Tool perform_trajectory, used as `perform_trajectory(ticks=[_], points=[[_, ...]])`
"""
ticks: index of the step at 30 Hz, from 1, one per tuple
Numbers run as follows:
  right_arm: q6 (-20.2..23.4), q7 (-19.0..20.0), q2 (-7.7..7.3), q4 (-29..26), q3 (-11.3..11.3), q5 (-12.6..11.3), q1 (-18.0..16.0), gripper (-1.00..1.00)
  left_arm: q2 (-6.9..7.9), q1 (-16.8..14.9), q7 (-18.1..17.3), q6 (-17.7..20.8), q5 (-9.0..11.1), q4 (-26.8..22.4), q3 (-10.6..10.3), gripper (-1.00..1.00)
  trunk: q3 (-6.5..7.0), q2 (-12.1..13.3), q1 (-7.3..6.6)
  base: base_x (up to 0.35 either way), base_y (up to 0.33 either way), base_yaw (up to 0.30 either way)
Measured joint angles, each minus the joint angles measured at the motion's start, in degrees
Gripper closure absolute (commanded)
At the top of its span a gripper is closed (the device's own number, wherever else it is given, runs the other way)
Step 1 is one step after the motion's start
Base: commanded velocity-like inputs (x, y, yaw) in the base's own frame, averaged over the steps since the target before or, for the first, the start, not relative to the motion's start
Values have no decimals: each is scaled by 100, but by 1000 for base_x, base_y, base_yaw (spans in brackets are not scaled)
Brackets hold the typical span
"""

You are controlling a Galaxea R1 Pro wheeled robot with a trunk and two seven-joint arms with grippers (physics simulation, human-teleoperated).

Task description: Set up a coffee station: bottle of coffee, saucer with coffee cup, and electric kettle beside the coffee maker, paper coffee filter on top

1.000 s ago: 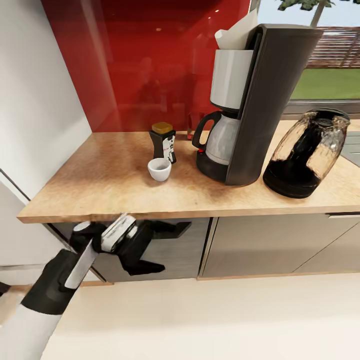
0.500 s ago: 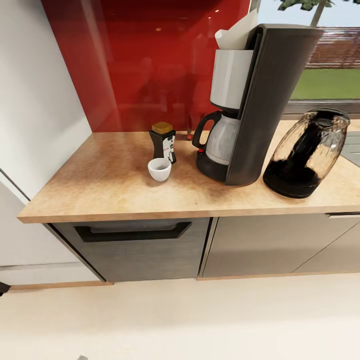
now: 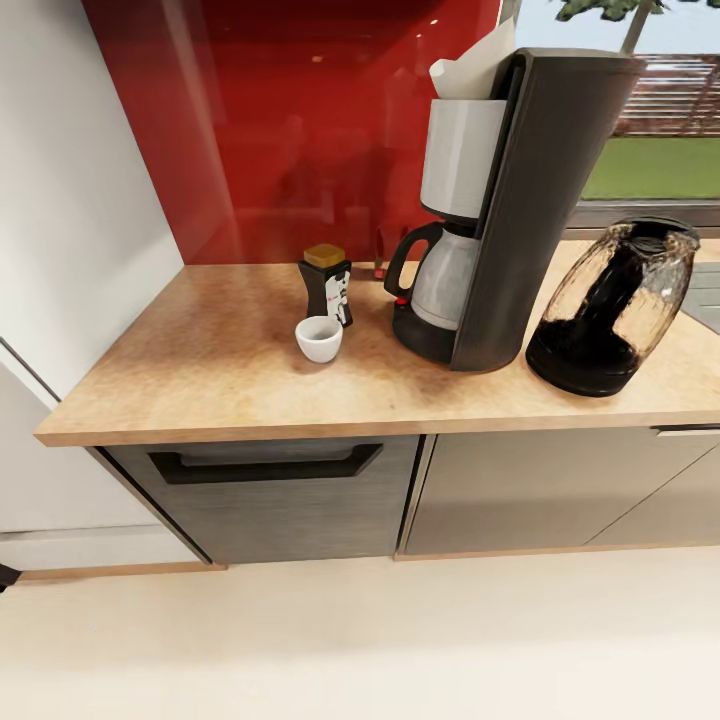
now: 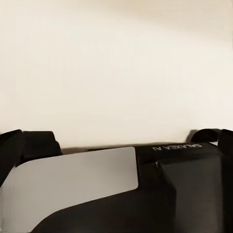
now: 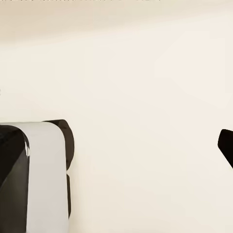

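Head view shows me the counter (image 3: 210, 370) with almost the whole coffee station on it. The coffee maker (image 3: 520, 210) stands toward the back edge, and the paper filter (image 3: 478, 62) sticks out of its white basket. The coffee jar (image 3: 327, 284) is just beside the machine, on the side of the counter's left end, and the cup (image 3: 319, 338) sits directly on the wood in front of the jar, nearer the front edge. The kettle (image 3: 610, 305) is close to the machine on its other side, and it looks tilted. I cannot find a saucer on the counter.

My judgement is that the saucer is the missing piece, with the cup to go on it afterwards. To do this well, I would lay the saucer on the free wood in front of the machine, close to the cup, then lift the cup straight up and lower it to the plate's centre, without touching the jar.

Both wrist views look at a pale plain surface with parts of the robot's body, so I cannot tell how the jaws stand on either arm.
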Motion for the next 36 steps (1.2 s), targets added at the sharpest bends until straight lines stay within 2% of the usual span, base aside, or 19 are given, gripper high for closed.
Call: perform_trajectory(ticks=[12,26,36], points=[[-8,-7,0,0,-1,-14,0,-100,-17,2,90,0,6,0,11,-100,0,0,0,0,-27,-15],[-3,-21,0,1,-1,-14,0,-100,-17,1,91,-1,7,0,11,-100,0,0,0,10,-35,-213],[-8,-31,0,-1,-2,-14,1,-100,-17,2,100,1,7,-1,12,-100,0,0,-1,124,-232,-96]])
